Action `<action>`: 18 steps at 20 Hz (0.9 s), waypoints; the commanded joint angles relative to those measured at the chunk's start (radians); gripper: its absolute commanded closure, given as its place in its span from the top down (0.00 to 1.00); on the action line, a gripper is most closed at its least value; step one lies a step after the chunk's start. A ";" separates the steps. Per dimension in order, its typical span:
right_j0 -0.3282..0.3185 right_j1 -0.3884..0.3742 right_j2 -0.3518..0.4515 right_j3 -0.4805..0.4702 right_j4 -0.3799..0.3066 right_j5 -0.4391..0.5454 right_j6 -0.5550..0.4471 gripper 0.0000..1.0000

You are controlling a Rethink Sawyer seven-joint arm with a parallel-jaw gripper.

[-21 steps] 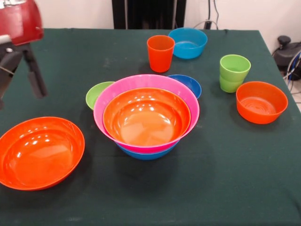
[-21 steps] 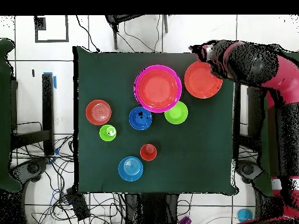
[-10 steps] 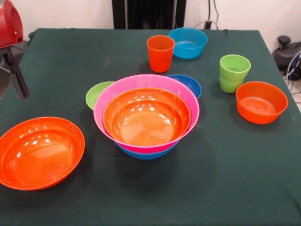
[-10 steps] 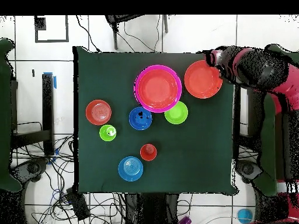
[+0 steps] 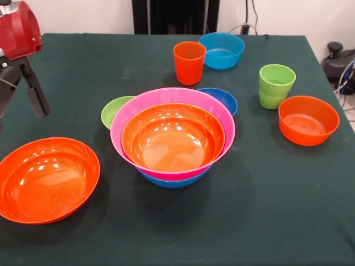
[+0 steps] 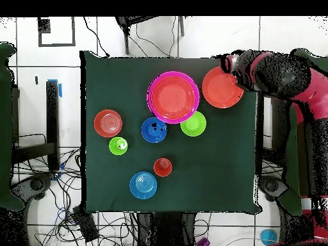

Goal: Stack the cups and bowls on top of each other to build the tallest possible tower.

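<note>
Three cups stood on the dark green tabletop [image 5: 266,210]: one orange cup [image 5: 189,62] and two lime green cups [image 5: 275,86], the green pair nested one inside the other so that only the lower one's base showed. Eight bowls were counted.

The tower [image 5: 173,141] sat near the middle of the tabletop and held three of them: an orange bowl [image 5: 173,138] lay inside a pink bowl [image 5: 166,95], and the pink one sat in a blue bowl [image 5: 173,180] of which only a sliver of the bottom showed.

The other five bowls were empty and stood singly. A second large orange bowl [image 5: 47,178] lay just beside the tower, near the tabletop's edge. A small lime green bowl [image 5: 113,111] and a small dark blue bowl [image 5: 223,98] each touched or nearly touched the tower's pink rim and were partly hidden behind it. A small orange bowl [image 5: 308,119] sat well apart from the tower, just beside the green cups. A light blue bowl [image 5: 222,50] stood farther from the tower, close beside the orange cup.

The pincer [image 5: 19,100] hung high above the near edge of the lone large orange bowl, its dark fingers [image 5: 36,95] spread and grasping nothing; the front view cut one finger off at the edge.
</note>
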 commanded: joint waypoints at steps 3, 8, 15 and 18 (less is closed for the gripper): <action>0.038 0.011 -0.013 0.100 -0.109 0.007 -0.247 1.00; 0.083 -0.017 -0.055 0.089 -0.111 0.068 -0.182 1.00; 0.152 -0.028 -0.103 0.025 -0.103 0.141 -0.110 1.00; 0.188 -0.026 -0.119 -0.054 -0.105 0.221 -0.137 1.00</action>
